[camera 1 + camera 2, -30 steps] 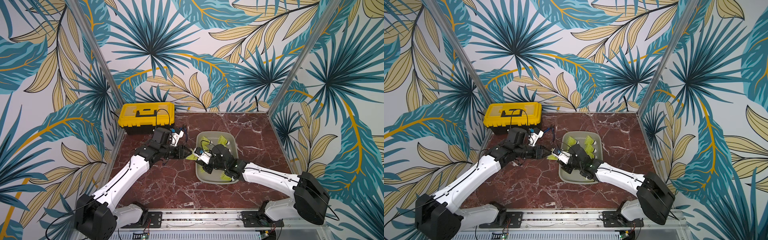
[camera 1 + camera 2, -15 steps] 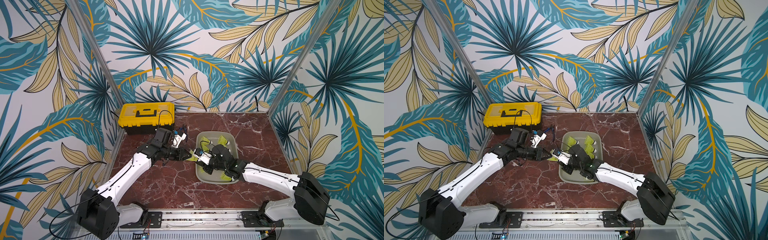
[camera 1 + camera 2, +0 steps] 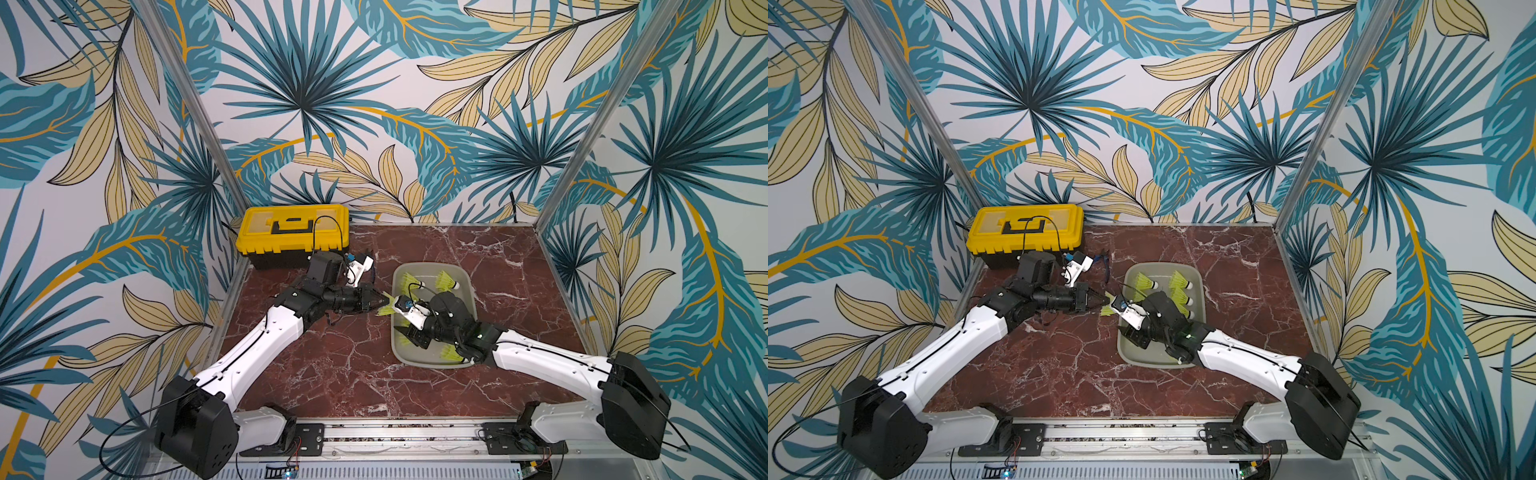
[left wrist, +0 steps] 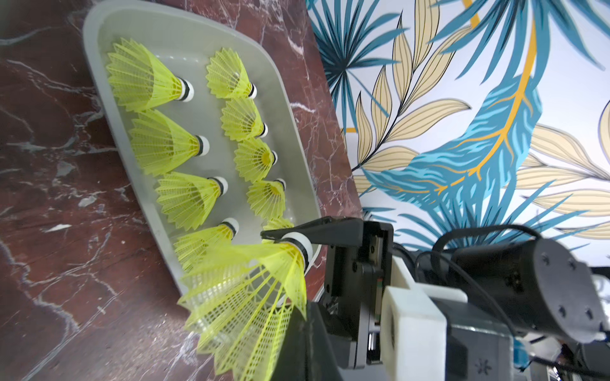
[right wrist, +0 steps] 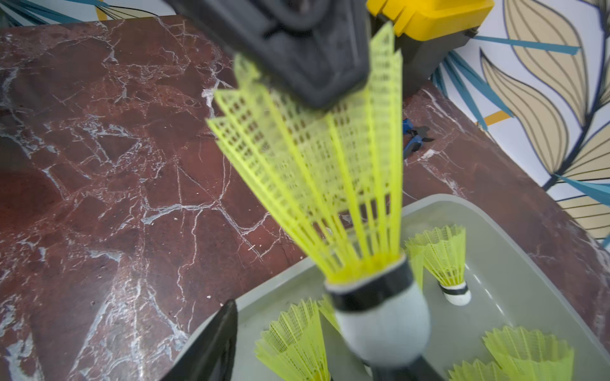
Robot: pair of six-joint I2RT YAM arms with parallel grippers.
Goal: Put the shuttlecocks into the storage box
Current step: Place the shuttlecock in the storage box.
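Left gripper (image 3: 383, 300) is clamped on the skirt of a shuttlecock (image 5: 330, 184) at the storage box (image 3: 432, 264) rim. Right gripper (image 5: 315, 334) seems parted around its tip — nine other shuttlecocks (image 4: 165, 142) lie inside.

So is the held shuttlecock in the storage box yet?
Not yet. The shuttlecock hangs over the storage box rim, skirt pinched by the left gripper.

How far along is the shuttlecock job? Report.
Done: nine shuttlecocks lie in the grey tray. In hand: the left fingers pinch the tenth shuttlecock by its skirt at the tray's edge; the right fingers stand open around its tip. Still to do: drop that one in.
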